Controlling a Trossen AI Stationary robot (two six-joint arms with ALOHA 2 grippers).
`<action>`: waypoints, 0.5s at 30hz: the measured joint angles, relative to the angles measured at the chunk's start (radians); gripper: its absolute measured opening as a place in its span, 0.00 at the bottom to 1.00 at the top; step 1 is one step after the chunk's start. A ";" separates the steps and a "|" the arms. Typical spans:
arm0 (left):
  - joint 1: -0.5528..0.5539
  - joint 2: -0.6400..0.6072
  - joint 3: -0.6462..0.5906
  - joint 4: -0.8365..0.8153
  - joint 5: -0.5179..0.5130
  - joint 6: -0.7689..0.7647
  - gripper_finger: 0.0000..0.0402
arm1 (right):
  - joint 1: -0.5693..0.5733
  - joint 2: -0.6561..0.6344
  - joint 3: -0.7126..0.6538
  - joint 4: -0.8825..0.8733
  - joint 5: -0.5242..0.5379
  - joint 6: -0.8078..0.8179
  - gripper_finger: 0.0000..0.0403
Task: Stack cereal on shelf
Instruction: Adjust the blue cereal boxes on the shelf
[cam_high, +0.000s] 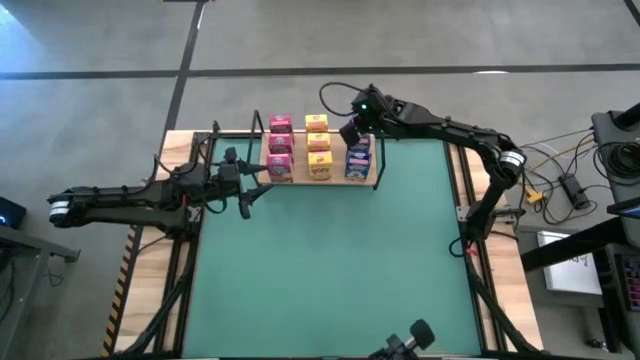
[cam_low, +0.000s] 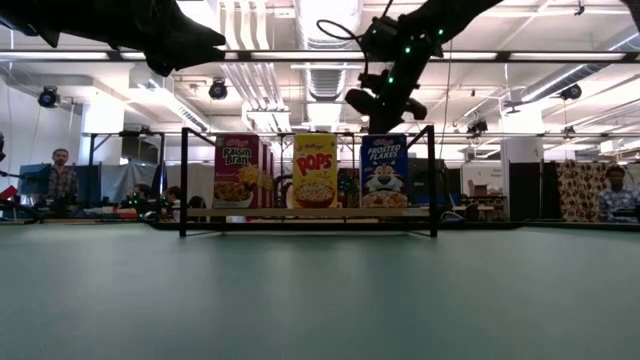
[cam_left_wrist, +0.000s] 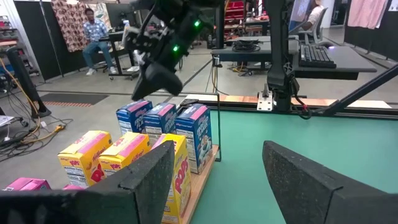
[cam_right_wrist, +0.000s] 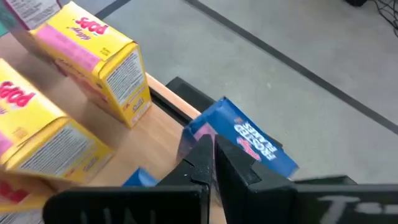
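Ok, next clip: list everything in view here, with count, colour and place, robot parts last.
pink cereal boxes: three, pink, shelf's left row.
yellow cereal boxes: three, yellow, middle row.
blue cereal boxes: three, blue, right row; the rear one partly hidden.
shelf: one, light wood with black wire ends, far edge of the mat.
table mat: one, green, covering the table.
left gripper: open, beside the shelf's left end.
right gripper: shut, over the rear blue box.

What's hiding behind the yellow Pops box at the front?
Behind the front Pops box on the shelf, the high view shows two more yellow boxes in a row. From table height they are covered, so their fronts cannot be seen.
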 joint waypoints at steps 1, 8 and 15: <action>0.000 0.000 0.000 0.000 0.000 0.000 0.57 | -0.005 0.010 0.000 0.010 0.000 -0.002 0.02; 0.000 0.000 0.000 -0.002 0.000 0.000 0.57 | -0.025 0.047 0.000 0.025 0.000 -0.004 0.02; 0.000 0.000 0.000 -0.007 0.000 0.003 0.57 | -0.024 0.046 0.000 0.023 -0.018 -0.043 0.02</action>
